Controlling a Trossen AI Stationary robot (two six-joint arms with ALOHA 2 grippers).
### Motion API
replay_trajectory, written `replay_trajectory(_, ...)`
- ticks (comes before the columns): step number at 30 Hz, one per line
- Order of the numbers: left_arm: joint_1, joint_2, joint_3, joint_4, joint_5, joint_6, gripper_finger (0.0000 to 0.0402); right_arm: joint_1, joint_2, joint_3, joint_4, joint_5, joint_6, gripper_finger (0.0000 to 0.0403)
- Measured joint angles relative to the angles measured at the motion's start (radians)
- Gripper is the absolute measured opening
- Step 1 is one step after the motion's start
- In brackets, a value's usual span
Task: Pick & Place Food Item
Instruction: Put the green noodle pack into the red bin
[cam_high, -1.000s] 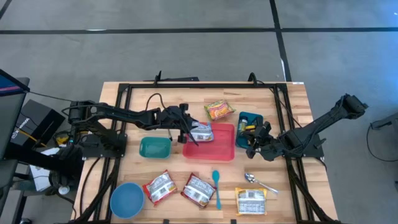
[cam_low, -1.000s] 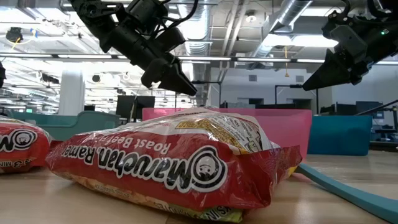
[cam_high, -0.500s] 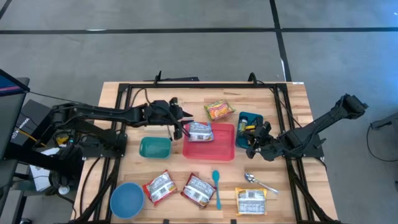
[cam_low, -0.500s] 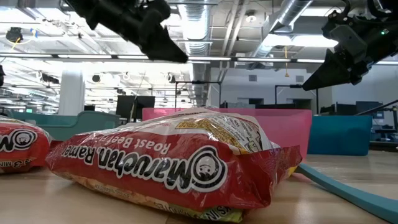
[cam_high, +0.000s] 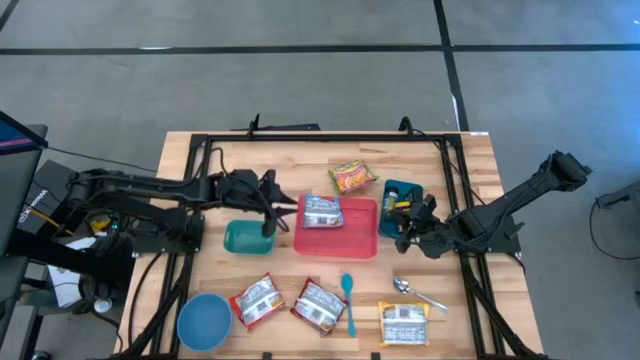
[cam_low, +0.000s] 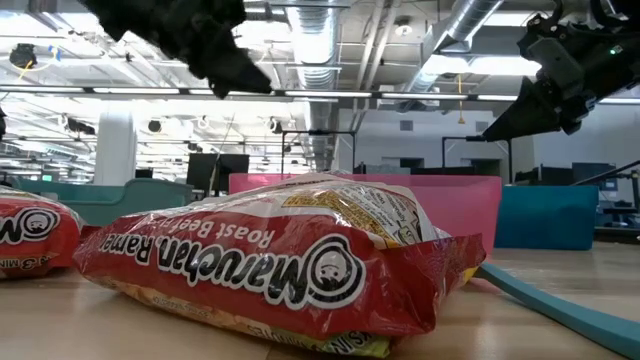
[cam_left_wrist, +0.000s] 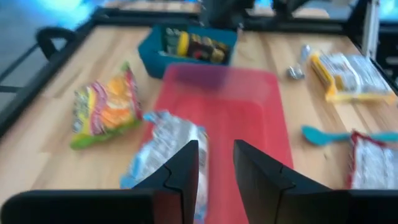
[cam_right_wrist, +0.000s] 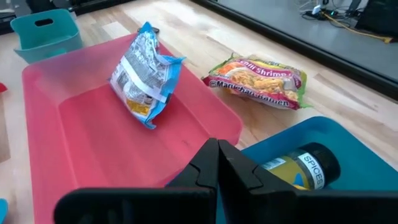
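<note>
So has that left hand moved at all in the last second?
Yes. In the high view the left hand has drawn back off the red tray, leaving the blue-and-white packet in it, and now sits above the teal bin.

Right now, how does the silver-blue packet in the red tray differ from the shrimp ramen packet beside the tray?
The silver-blue packet leans against the wall inside the red tray; the shrimp ramen packet lies flat on the bare wood.
The first is silver, white and blue; the second is orange with green edges.
Both are unheld.

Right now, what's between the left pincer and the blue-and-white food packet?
In the high view, only the red plastic tray's rim separates left pincer from blue-and-white food packet.
</note>
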Motion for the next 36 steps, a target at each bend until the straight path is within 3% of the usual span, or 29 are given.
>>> replay_trajectory(5, -0.042, -0.001, -0.055, 0.041, 0.0, 0.0, 0.0092, 0.0, 0.0, 0.0, 0.027, 0.035, 0.0, 0.0)
replay_trajectory(11, -0.069, -0.001, -0.105, 0.156, 0.0, 0.0, 0.0092, -0.015, 0.0, 0.0, 0.068, 0.157, -0.002, 0.0)
replay_trajectory(14, -0.069, -0.002, -0.11, 0.197, 0.0, 0.0, 0.0092, -0.05, 0.0, 0.0, 0.083, 0.226, -0.002, 0.0)
replay_trajectory(18, -0.069, -0.002, -0.111, 0.206, 0.0, 0.008, 0.0092, -0.126, -0.008, 0.0, 0.137, 0.217, -0.031, 0.0)
replay_trajectory(22, -0.069, -0.001, -0.111, 0.208, 0.0, 0.009, 0.0092, -0.203, -0.009, 0.0, 0.262, 0.118, -0.201, 0.0)
replay_trajectory(26, -0.069, -0.001, -0.111, 0.209, 0.0, 0.01, 0.0092, -0.293, -0.009, 0.0, 0.415, -0.085, -0.35, 0.0)
replay_trajectory(32, -0.069, -0.001, -0.111, 0.209, 0.0, 0.011, 0.0092, -0.451, -0.009, 0.0, 0.503, -0.363, -0.363, 0.0)
replay_trajectory(36, -0.069, -0.001, -0.111, 0.209, 0.0, 0.011, 0.0092, -0.576, -0.009, 0.0, 0.504, -0.523, -0.281, 0.0)
